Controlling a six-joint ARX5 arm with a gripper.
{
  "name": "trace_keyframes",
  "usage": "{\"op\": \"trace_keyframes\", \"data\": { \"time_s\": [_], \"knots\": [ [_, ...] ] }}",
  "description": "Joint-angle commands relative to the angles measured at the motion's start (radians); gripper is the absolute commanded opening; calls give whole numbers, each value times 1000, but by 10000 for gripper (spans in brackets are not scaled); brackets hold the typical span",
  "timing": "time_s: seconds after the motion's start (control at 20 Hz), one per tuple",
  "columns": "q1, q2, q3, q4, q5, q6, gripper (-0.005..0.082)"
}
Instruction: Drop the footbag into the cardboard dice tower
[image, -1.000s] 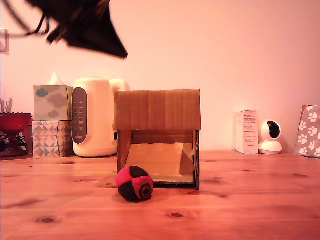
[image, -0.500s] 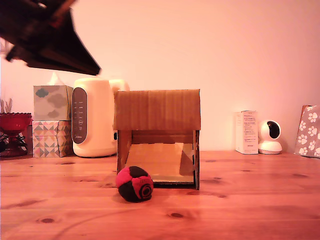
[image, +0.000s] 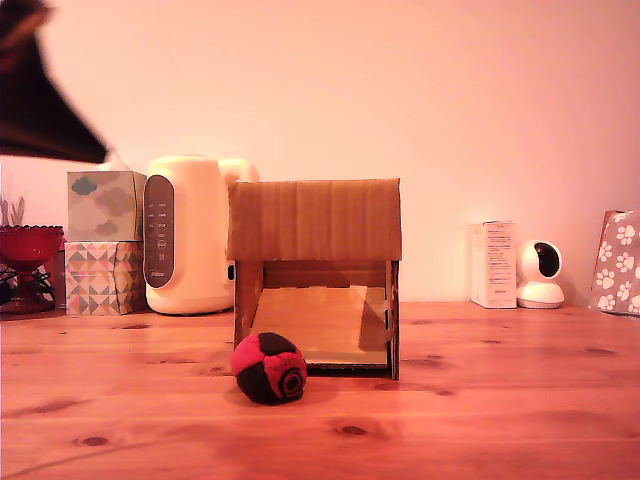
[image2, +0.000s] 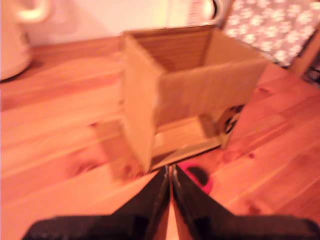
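Footbag (image: 269, 367) rests on the table (image: 480, 400), touching the tower's (image: 315, 220) front edge at about 7 o'clock of its opening. Gripper (image2: 170, 176) (fingers pressed together, empty) hangs high, at 10 o'clock in the exterior view. Kettle (image: 186, 234) stands behind.

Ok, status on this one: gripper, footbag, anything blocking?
Gripper empty, jaws shut, up high at the exterior view's left. Footbag on the table at the dice tower mouth. Nothing blocking.

Your footbag (image: 269, 367) lies on the table (image: 480, 400) just before the cardboard dice tower (image: 315, 275); the kettle (image: 188, 235) stands behind, toward the exterior view's left.
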Motion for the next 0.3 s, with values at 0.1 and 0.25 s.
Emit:
{"op": "trace_keyframes", "data": {
  "time_s": [0.1, 0.25],
  "knots": [
    [55, -72, -33, -26, 1, -6, -19],
    [66, -108, -33, -25, 1, -7, -19]
  ]
}}
